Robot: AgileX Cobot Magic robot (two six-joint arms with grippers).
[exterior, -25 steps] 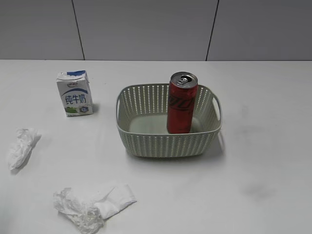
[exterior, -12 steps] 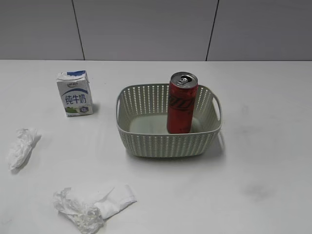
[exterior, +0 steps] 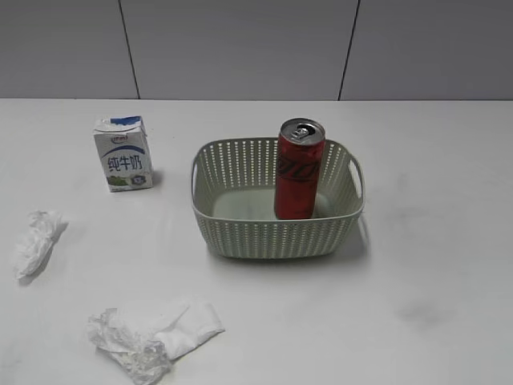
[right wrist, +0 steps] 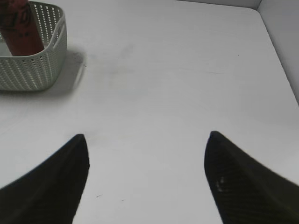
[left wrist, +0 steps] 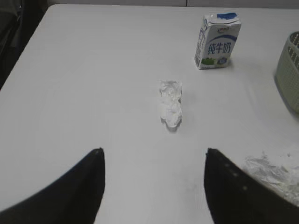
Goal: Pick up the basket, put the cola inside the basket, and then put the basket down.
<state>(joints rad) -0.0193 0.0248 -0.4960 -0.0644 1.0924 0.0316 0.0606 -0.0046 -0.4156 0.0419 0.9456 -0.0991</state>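
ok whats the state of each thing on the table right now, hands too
basket: on the table, upright, holding the cola, not gripped
cola: upright inside the basket toward its right side, tab closed as far as I can tell
milk carton: upright on the table, left of the basket
tissues and: crumpled, lying loose
left hand: open, empty
right hand: open, empty

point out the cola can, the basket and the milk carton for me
cola can [exterior: 296,183], exterior view, on its red side.
basket [exterior: 272,237], exterior view, on its slotted front wall.
milk carton [exterior: 126,163], exterior view, on its printed front face.
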